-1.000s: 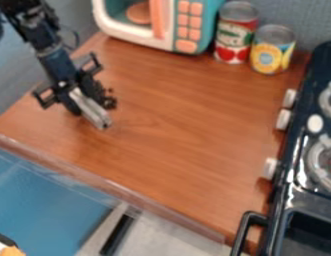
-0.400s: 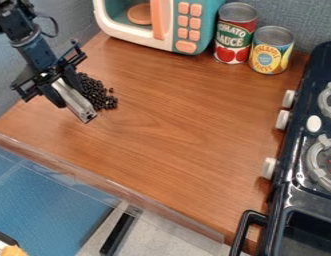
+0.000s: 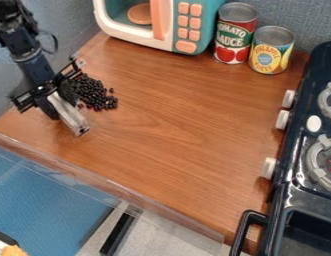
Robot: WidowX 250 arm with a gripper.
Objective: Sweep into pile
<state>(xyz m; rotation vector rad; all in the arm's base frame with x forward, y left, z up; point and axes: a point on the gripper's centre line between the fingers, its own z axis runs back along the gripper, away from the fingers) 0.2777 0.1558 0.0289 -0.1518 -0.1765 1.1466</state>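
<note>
Small dark beans (image 3: 94, 93) lie heaped on the left part of the wooden counter, a few of them loose at the heap's right edge. Just left of and in front of the heap is the black gripper (image 3: 61, 116), tilted down toward the wood. A pale silvery sweeping tool (image 3: 69, 114) slants down from it, its lower end near the counter's surface. Part of the heap's left side is hidden behind the gripper.
A toy microwave (image 3: 164, 22) stands at the back, with a tomato sauce can (image 3: 234, 34) and a pineapple can (image 3: 270, 50) beside it. Along the right side is a dark toy stove (image 3: 298, 170). A clear raised strip (image 3: 114, 187) borders the counter's front edge.
The gripper and its tool have shifted left, and lately a little toward the front. More of the bean heap shows than a second ago.
</note>
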